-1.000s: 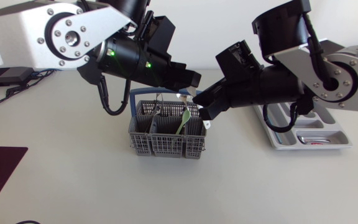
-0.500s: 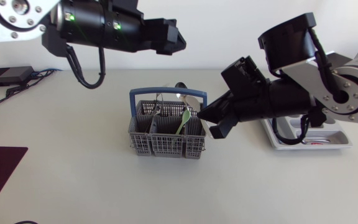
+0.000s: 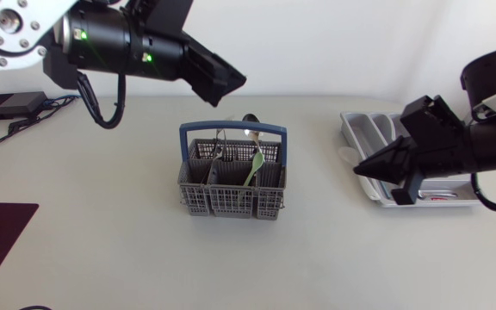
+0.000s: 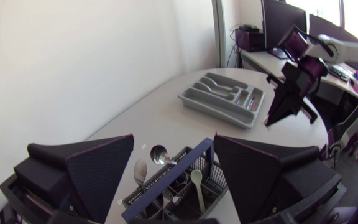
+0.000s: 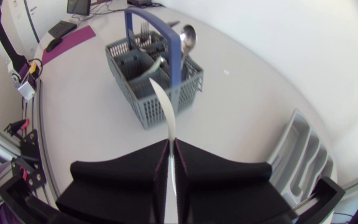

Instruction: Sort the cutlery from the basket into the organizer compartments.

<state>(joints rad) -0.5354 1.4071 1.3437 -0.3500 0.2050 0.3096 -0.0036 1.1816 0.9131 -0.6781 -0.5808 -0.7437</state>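
left hand (image 4: 174,142) spread wide | basket (image 4: 166,183) beneath | organizer (image 4: 216,111) beyond

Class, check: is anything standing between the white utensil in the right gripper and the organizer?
Nothing visible does. The right gripper holds the white utensil right beside the organizer; the basket stands apart, away from that path.

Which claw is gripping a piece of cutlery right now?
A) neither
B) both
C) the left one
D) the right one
D: the right gripper is shut on a slim pale utensil, while the left gripper stands open with nothing between its fingers.
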